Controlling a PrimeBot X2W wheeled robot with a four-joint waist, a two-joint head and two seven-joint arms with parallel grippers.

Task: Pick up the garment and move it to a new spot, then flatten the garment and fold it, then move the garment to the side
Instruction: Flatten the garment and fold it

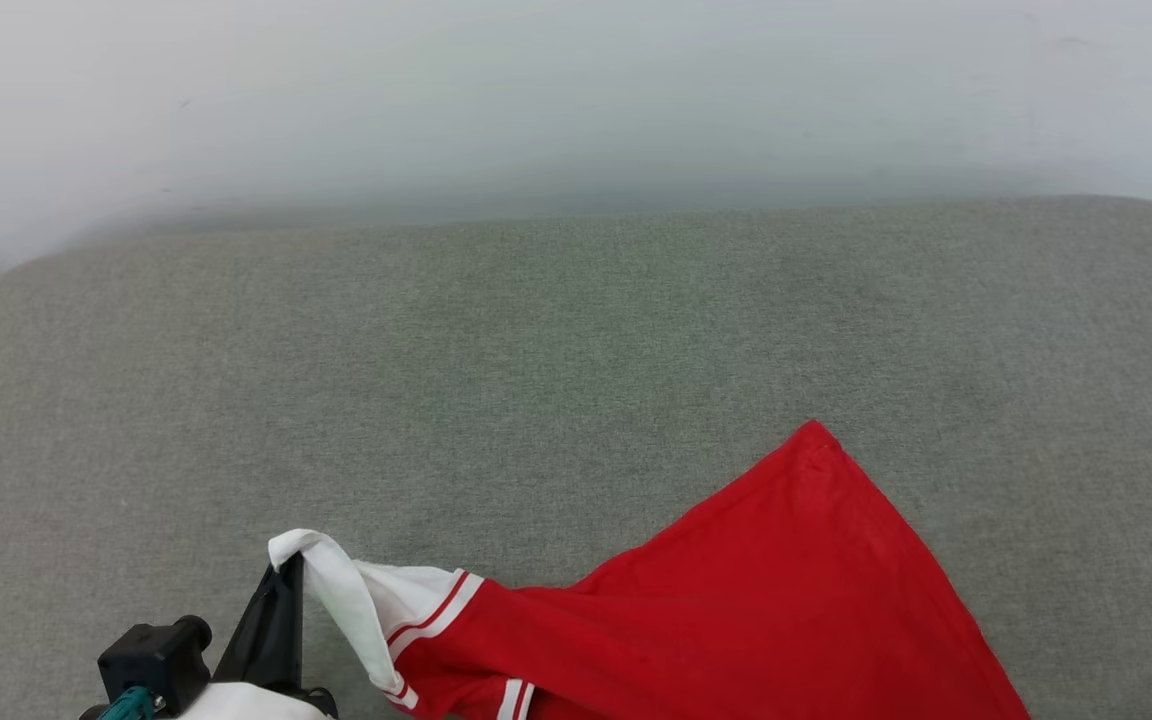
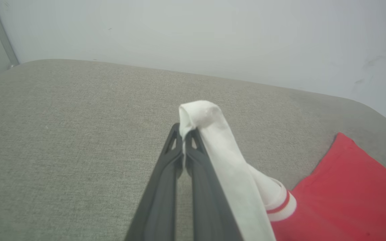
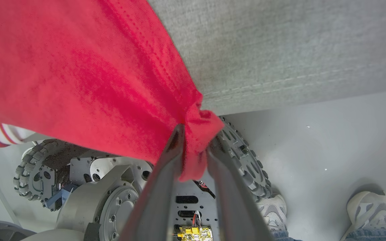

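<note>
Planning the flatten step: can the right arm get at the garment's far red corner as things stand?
Probably, not straight away. The corner lies flat on bare grey padding, nothing over it, but the right pincer has the garment hem bunched between its fingers at the near edge.

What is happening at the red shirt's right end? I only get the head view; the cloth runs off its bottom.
Observer: In the right wrist view, a corner of the red jersey T-shirt is bunched between the fingers of the right gripper, beyond the edge of the grey fabric cushion.
Operator: Anyone nearby?
Observer: A person's pale sneakers stand on the floor beside the robot's wheeled base.
Operator: And the other arm?
Observer: The left wrist view shows the left gripper shut on a fold of the white sleeve.
</note>
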